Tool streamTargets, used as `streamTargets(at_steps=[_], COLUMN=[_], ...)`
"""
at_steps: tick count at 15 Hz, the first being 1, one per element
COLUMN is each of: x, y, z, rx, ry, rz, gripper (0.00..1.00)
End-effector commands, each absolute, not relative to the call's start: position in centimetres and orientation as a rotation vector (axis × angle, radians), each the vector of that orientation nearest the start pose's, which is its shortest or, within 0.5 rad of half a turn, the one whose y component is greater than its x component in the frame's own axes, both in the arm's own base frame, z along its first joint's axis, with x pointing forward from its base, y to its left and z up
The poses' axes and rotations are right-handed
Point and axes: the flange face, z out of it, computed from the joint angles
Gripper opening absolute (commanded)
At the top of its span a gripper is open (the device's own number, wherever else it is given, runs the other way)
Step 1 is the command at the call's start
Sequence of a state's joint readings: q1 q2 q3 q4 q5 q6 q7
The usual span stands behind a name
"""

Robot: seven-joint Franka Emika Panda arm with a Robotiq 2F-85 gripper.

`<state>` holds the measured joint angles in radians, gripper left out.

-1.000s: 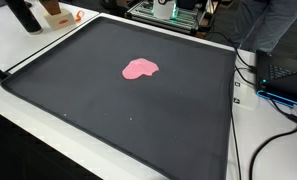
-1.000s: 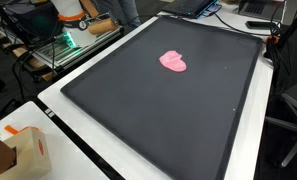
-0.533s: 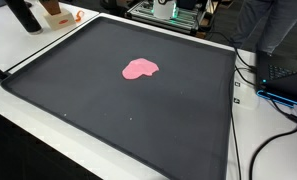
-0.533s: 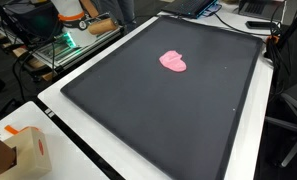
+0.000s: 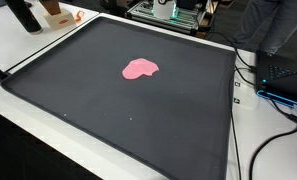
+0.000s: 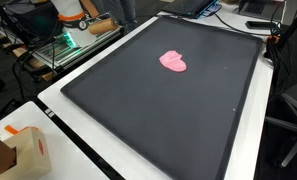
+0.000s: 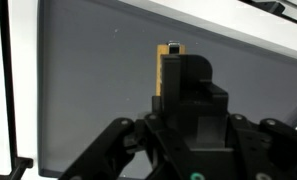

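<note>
A flat pink blob (image 5: 140, 68) (image 6: 173, 61) lies on a large black mat (image 5: 138, 115) (image 6: 168, 115), a little back of its middle, in both exterior views. Neither exterior view clearly shows the arm. In the wrist view my gripper (image 7: 173, 62) rises from the bottom edge with its black fingers (image 7: 188, 75) about half open over the grey mat (image 7: 88, 80). A narrow tan strip (image 7: 160, 78) runs along the fingers' left side; I cannot tell what it is or whether it is held. The pink blob is not in the wrist view.
The mat covers a white table (image 5: 18, 50) (image 6: 88, 150). A laptop (image 5: 288, 80) and cables (image 5: 260, 150) sit off one side. Green-lit equipment (image 6: 63, 45) stands behind the mat. A cardboard box (image 6: 23, 150) is at a corner. A dark object (image 5: 24, 15) stands at the back.
</note>
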<state>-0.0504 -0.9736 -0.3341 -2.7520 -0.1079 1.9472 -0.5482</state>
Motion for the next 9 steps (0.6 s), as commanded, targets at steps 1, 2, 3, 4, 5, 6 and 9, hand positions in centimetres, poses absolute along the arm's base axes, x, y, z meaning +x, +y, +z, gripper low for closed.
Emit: streamTargets(at_steps=[1,2,3,4,5,6,9], x=[28.5,29.1,29.8,30.7,31.6,32.8,36.2], y=[-10.6,-10.2,-9.7,-9.2,-8.9,-8.5,-7.9], z=[47.8,47.9,47.9,48.0,48.1,48.0,47.8], rx=[-2.921,-2.901,-2.886,-2.867,-2.856,-2.841,-2.803], ry=[-0.531,-0.551,-0.566,-0.575,-0.575,-0.567,-0.532], rz=[-0.318,-0.315,-0.315,-0.316,-0.321,-0.325,-0.328], gripper=[0.23,0.23,0.23,0.23,0.23,0.23,0.23])
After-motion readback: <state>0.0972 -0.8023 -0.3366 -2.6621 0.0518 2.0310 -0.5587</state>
